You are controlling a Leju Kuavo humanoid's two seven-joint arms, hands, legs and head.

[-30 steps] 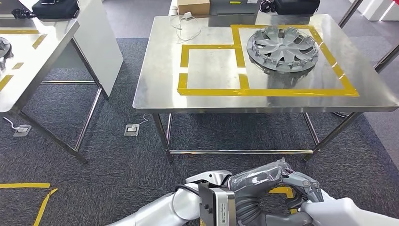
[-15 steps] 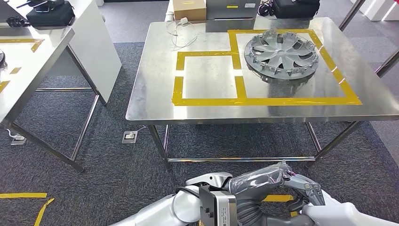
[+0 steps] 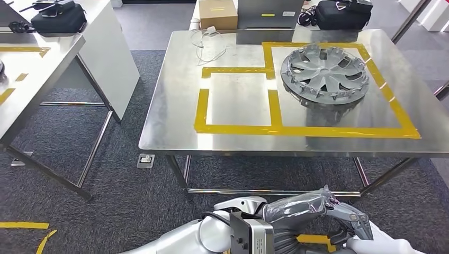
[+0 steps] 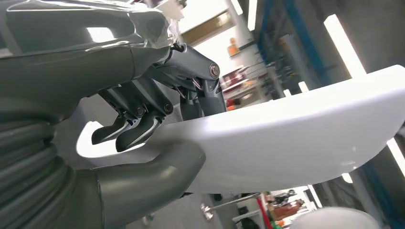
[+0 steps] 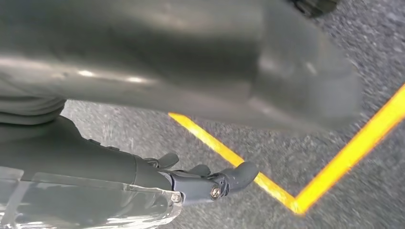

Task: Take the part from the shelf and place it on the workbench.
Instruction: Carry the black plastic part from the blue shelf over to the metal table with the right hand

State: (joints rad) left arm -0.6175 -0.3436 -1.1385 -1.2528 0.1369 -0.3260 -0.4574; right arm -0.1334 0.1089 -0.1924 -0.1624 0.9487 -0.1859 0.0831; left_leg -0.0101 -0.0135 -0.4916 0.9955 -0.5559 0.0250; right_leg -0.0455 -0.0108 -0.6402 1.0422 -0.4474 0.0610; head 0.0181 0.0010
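Head view: steel workbench (image 3: 174, 121) ahead, marked with yellow tape rectangles. A grey wheel cover (image 3: 324, 72) lies flat inside the larger rectangle, far right part of the bench top. A cardboard box (image 3: 218, 14) and a white cable (image 3: 207, 38) sit near the far edge. A second table (image 3: 32, 79) stands to the left with a black bag (image 3: 53, 17) on it. Low in the frame, the left hand (image 3: 347, 218) reaches across the body to a white part (image 3: 384, 246) at the bottom right corner.

Left wrist view: the left hand (image 4: 143, 119) grips the white part (image 4: 296, 138) — dark fingers (image 4: 136, 131) hooked over one side, thick thumb on the other.

Right wrist view: right hand (image 5: 200, 181) hangs over grey carpet (image 5: 377, 57) crossed by yellow floor tape (image 5: 353, 152) — fingers loosely extended; whether it bears on anything, I cannot tell.
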